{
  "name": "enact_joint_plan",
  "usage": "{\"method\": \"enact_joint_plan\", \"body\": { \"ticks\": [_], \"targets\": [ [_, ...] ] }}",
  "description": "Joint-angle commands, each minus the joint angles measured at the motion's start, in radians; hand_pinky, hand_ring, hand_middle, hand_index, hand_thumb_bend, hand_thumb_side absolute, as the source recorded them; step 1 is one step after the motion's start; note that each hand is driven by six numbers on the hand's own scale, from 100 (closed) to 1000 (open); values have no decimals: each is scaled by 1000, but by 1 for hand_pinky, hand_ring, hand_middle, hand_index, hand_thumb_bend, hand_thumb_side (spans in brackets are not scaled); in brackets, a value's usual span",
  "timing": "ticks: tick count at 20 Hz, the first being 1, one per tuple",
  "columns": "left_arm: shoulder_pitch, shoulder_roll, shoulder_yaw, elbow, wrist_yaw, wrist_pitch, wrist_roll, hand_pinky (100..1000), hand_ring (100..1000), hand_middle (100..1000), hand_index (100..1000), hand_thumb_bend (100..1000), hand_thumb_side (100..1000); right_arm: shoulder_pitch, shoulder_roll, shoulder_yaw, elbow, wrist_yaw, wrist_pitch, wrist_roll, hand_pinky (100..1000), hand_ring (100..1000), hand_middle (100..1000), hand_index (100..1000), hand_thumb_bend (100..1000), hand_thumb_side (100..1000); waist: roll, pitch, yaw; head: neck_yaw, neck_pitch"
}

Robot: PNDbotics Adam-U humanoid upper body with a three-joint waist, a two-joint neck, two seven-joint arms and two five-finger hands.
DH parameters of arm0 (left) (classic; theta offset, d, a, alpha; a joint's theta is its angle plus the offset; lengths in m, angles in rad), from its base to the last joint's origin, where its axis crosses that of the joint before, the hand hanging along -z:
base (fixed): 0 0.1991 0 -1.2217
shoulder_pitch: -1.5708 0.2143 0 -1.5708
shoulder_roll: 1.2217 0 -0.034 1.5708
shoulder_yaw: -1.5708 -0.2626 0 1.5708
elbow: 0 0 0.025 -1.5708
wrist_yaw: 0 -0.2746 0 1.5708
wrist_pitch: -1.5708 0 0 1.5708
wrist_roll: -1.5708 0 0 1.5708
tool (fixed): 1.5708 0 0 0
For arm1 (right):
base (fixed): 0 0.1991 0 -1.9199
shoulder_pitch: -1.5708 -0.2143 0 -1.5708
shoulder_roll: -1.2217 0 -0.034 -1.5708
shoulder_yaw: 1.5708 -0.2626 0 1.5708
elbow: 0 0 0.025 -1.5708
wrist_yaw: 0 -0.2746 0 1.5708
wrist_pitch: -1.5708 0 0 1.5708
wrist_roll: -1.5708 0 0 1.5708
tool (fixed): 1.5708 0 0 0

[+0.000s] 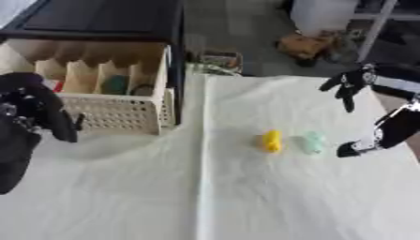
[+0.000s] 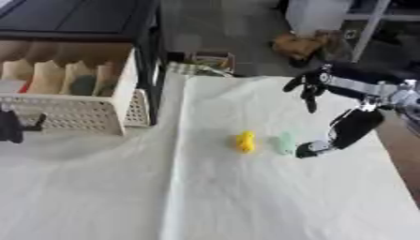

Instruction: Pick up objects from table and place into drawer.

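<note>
- The right robot hand (image 2: pixel 316 89) hung over the tabletop (image 2: pixel 246 201) at about 2 o'clock, released, its fingers drooping downward and grasping nothing.
- A yellow object (image 1: pixel 272 140) lay near the middle of the white cloth, with a pale green object (image 1: pixel 311 142) just beside it at 3 o'clock; both were too small to identify further.
- A dark part of the right hand hung well above the table, beside the green object only in the view, at its 3 o'clock.
- The drawer (image 1: pixel 123 112), a cream latticed bin with dividers, stood open at 10 o'clock, already holding a few items.
- The left robot hand (image 1: pixel 37 112) sat at 9 o'clock in front of the drawer, dark and bunched; whether it was clenched I cannot tell.
- The step in hand looked like the reach for a pick: the right robot hand would do well to descend directly over one object, likely the nearer green one, and close across its narrow width without nudging the yellow neighbour away.
</note>
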Motion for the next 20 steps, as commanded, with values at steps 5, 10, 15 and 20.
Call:
{"method": "enact_joint_plan", "body": {
  "ticks": [5, 10, 15, 20],
  "targets": [
    [-13, 3, -1, -9, -15, 10, -3, 427, 433, 571, 767, 100, 529, -57, 44, 13, 119, 97, 49, -18, 766, 775, 537, 885, 699, 332, 0, -11, 4, -12, -16],
    [-16, 0, -1, -9, -19, 14, 0, 427, 434, 571, 759, 100, 529, -65, 66, 27, 150, 162, 76, -36, 720, 728, 439, 826, 698, 306, -1, -8, 8, -13, -15],
    [-18, -4, -1, -9, -24, 21, 1, 427, 433, 570, 752, 100, 526, -65, 83, 38, 170, 190, 86, -37, 641, 642, 437, 800, 699, 273, -3, -5, 13, -16, -15],
    [-20, -7, 0, -9, -27, 26, 3, 427, 434, 570, 747, 100, 525, -67, 93, 41, 181, 196, 83, -22, 630, 638, 460, 820, 692, 264, -5, -2, 17, -16, -12]
  ]
}}
